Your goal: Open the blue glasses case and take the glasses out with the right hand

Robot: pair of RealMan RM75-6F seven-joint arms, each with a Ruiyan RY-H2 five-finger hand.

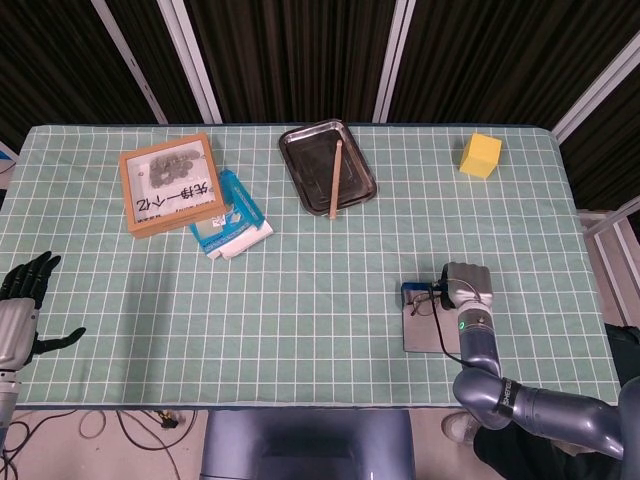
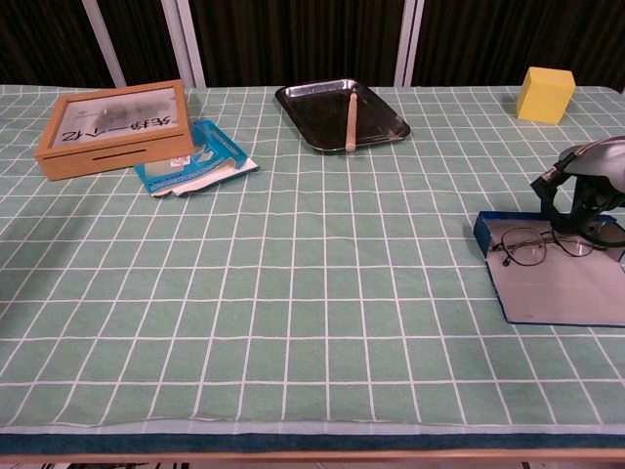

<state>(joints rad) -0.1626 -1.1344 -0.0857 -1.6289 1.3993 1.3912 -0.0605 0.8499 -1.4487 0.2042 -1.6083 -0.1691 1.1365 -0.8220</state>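
Observation:
The blue glasses case [image 2: 485,233] lies open near the table's right edge, grey lining up; the head view shows the case [image 1: 422,335] too. Thin black-framed glasses [image 2: 527,246] rest across its far end. My right hand [image 2: 584,191] hangs over the right end of the frame, its dark fingers [image 2: 564,207] curled down and pinching it there. In the head view the right hand [image 1: 466,284] hides that end of the glasses [image 1: 426,300]. My left hand [image 1: 24,300] is over the table's left edge, fingers spread, holding nothing.
A yellow block [image 2: 545,94] stands at the back right. A metal tray [image 2: 312,125] holding a wooden stick [image 2: 351,122] sits at the back middle. A wooden framed box [image 2: 115,122] and a blue packet [image 2: 195,161] lie at the back left.

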